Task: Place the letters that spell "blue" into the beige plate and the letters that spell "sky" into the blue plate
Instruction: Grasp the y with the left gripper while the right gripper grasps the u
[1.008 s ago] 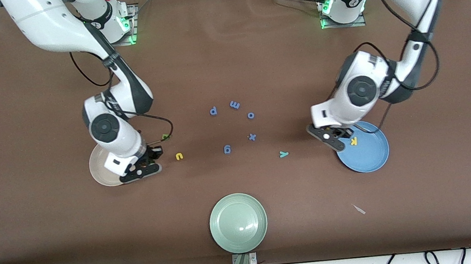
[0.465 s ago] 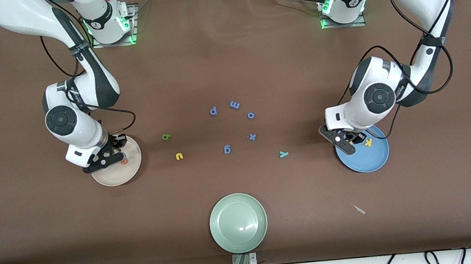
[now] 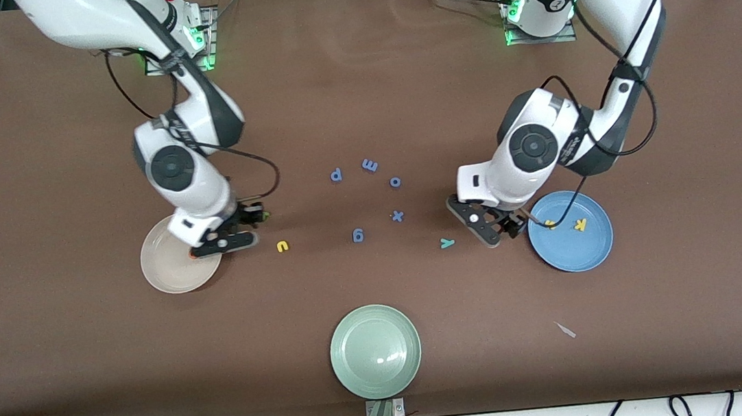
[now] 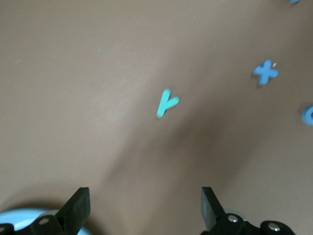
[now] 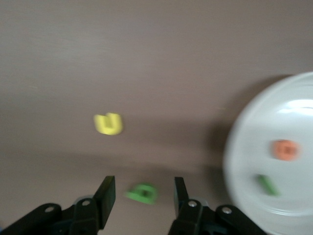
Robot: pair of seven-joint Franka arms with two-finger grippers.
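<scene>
Presently both pincers stand apart and empty: left pincer (image 3: 498, 225) beside the blue plate (image 3: 589, 250) near teal y (image 3: 447, 243); right pincer (image 3: 233, 232) straddles olive-green b (image 5: 142, 194) by the beige plate (image 3: 160, 271); each must lower and close.

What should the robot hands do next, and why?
Probably the right gripper should drop onto the green b between its open fingers. The open left gripper could then reach for the teal y.
</scene>
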